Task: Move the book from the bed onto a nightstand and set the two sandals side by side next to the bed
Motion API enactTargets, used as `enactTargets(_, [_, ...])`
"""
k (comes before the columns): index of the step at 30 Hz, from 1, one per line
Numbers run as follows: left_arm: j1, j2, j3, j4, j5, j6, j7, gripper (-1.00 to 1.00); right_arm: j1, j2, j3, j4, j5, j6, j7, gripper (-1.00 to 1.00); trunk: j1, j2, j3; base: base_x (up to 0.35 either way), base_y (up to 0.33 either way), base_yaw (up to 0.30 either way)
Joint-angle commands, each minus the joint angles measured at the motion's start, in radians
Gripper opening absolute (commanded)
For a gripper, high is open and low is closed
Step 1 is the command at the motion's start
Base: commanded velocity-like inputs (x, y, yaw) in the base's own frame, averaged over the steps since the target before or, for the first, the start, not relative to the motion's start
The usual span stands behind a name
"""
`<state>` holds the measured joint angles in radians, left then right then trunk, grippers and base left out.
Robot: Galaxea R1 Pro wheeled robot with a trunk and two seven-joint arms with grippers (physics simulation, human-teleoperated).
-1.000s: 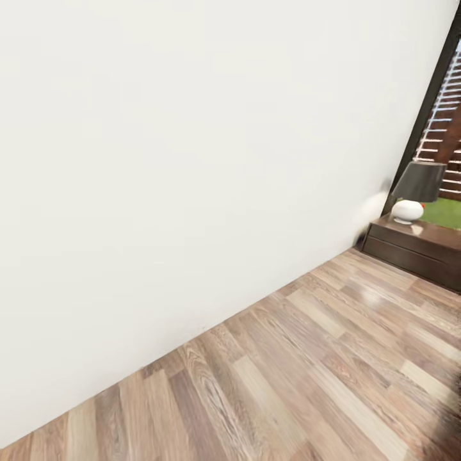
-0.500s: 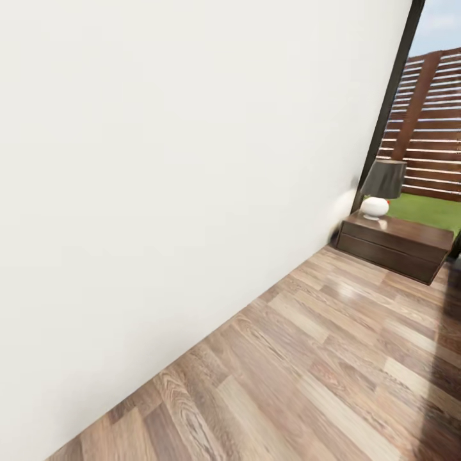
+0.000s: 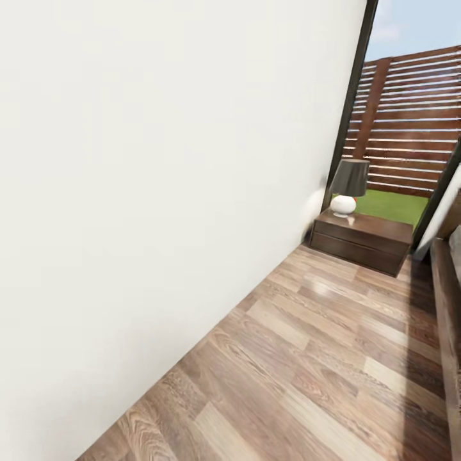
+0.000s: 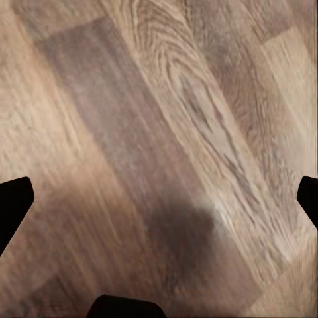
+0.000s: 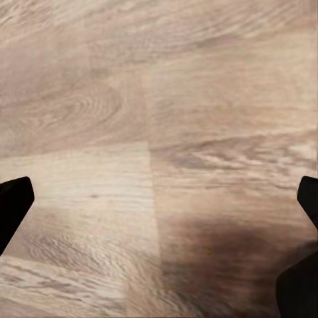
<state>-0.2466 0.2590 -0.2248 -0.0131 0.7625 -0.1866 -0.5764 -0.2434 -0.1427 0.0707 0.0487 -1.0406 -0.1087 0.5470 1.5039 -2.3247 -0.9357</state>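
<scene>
Ahead of you: nightstand (image 3: 362, 240) carrying a lamp (image 3: 347, 186), against the white wall (image 3: 160, 192); bed (image 3: 448, 301) frame beside it. Your left gripper (image 4: 159, 199) and right gripper (image 5: 159, 199) hang spread wide, empty, above plank floor (image 3: 320, 358).

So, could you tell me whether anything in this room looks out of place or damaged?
Nothing stands out. The nightstand sits squarely against the wall with a lamp upright on it, and the wood floor shows no spill or damage. The bed's edge looks ordinary.
</scene>
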Motion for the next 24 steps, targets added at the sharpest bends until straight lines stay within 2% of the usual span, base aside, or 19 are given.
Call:
enactTargets(1, [0.000,0.000,-0.008,0.001,0.006,-0.005,-0.003,1.00,-0.002,0.000,0.007,0.005,-0.006,-0.006,0.007,1.00,0.000,0.000,-0.001,0.295,0.000,-0.272])
enactTargets(24, [0.000,0.000,-0.008,0.001,0.006,-0.005,-0.002,1.00,-0.002,0.000,0.008,0.005,-0.006,-0.006,0.007,1.00,0.000,0.000,-0.001,0.295,0.000,-0.272])
